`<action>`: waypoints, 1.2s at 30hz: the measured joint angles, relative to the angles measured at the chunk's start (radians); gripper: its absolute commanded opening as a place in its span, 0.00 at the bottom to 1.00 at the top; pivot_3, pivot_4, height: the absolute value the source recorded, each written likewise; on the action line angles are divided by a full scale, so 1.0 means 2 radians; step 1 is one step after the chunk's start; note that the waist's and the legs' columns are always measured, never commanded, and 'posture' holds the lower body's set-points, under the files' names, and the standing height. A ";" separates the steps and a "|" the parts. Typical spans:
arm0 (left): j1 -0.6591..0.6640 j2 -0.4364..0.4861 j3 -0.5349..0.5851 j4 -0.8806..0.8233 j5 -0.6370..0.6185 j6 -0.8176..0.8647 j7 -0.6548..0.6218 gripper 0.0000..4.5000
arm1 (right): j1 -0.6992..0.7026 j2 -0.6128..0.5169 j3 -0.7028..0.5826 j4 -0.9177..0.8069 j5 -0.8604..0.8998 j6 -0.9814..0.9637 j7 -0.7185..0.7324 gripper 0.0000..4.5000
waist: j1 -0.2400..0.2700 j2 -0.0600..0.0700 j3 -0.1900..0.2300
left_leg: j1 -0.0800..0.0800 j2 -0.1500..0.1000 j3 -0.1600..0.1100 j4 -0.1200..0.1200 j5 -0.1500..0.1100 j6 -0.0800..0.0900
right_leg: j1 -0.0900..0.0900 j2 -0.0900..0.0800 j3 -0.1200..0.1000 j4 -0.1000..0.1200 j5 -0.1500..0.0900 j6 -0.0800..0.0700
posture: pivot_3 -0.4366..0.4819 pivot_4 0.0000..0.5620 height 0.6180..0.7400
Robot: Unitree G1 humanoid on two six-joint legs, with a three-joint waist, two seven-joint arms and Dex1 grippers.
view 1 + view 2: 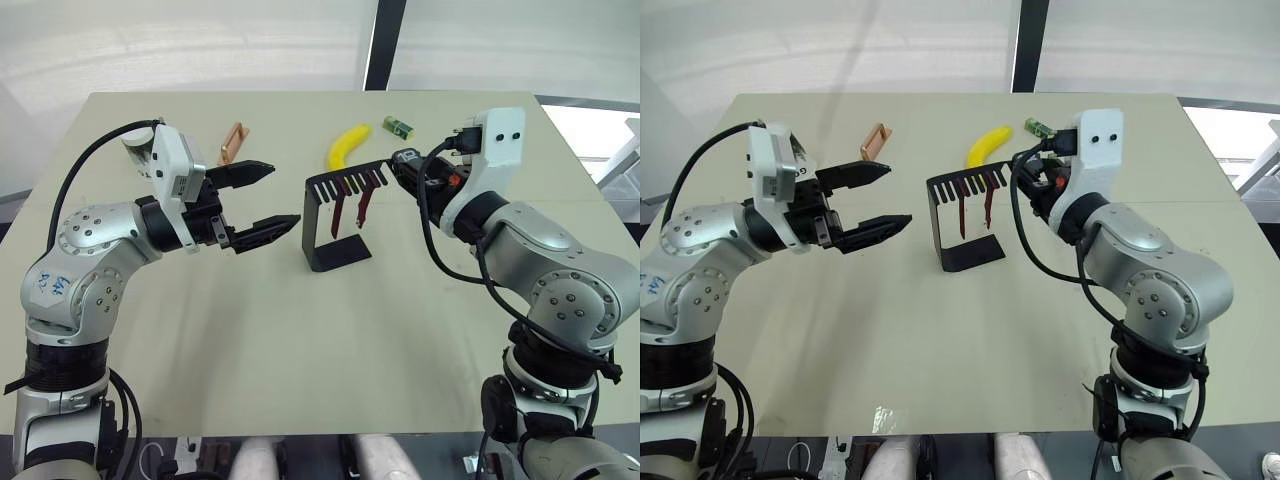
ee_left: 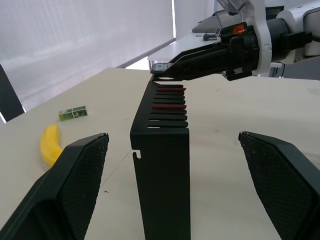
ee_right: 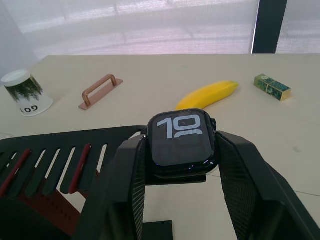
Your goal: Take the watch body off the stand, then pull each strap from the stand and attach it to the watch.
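The black stand [image 1: 333, 236] is upright at the table's middle, its slotted top arm reaching toward my right arm. Two dark red straps [image 1: 340, 214] [image 1: 363, 203] hang from its slots. The watch body [image 3: 182, 136], its dark screen showing white digits, sits at the ring end of the arm. My right gripper [image 1: 397, 168] is shut on it, one finger on each side. My left gripper [image 1: 282, 194] is open, level with the stand's upright and a short way to its left, touching nothing. In the left wrist view the stand [image 2: 162, 165] stands between the left fingers [image 2: 70, 185].
Beyond the stand lie a yellow banana [image 1: 348, 145] and a small green box [image 1: 398, 126]. A copper handle [image 1: 232, 143] lies at the far left, with a white paper cup [image 3: 22, 92] further left. The table's near half is bare.
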 measured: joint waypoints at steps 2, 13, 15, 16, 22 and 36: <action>0.000 0.000 0.000 0.000 0.000 0.000 0.001 1.00 | 0.000 0.000 0.000 0.000 -0.001 0.000 0.001 0.35 | 0.000 0.000 0.000 | 0.000 0.000 0.000 0.000 0.000 0.000 | 0.000 0.000 0.000 0.000 0.000 0.000 | 0.48 0.27 1.00; 0.000 -0.007 0.000 -0.018 -0.017 0.007 -0.001 1.00 | -0.015 -0.021 -0.033 -0.019 0.027 0.006 0.015 0.35 | 0.001 0.000 0.000 | -0.001 0.000 0.000 0.000 0.000 0.000 | 0.000 0.000 0.000 0.000 0.000 0.000 | 0.48 0.27 1.00; -0.008 -0.007 0.000 -0.024 -0.035 0.018 -0.010 1.00 | -0.003 -0.038 -0.056 -0.031 0.043 0.014 0.023 0.35 | 0.002 0.000 0.000 | -0.001 0.000 0.000 0.000 0.000 0.000 | 0.000 0.000 0.000 0.000 0.000 0.000 | 0.48 0.27 1.00; -0.010 -0.005 0.000 -0.028 -0.044 0.023 -0.019 1.00 | 0.011 -0.051 -0.069 -0.040 0.052 0.019 0.028 0.35 | 0.002 0.000 0.000 | -0.001 0.000 -0.001 0.000 0.000 0.000 | 0.000 0.000 0.000 0.000 0.000 0.000 | 0.48 0.27 1.00; -0.005 0.012 -0.032 -0.040 -0.053 0.022 -0.088 1.00 | 0.120 -0.089 -0.144 -0.089 0.088 0.032 0.034 0.35 | 0.002 0.000 0.000 | -0.001 0.000 -0.001 0.000 0.000 0.000 | 0.000 0.000 0.000 -0.001 0.000 0.000 | 0.48 0.27 1.00; 0.017 0.012 -0.069 -0.040 -0.035 0.009 -0.134 1.00 | 0.410 -0.065 -0.083 -0.072 -0.024 -0.140 0.078 0.35 | 0.004 0.000 0.000 | -0.001 0.000 0.000 0.000 0.001 0.000 | 0.000 0.001 0.002 -0.004 0.000 0.000 | 0.48 0.27 1.00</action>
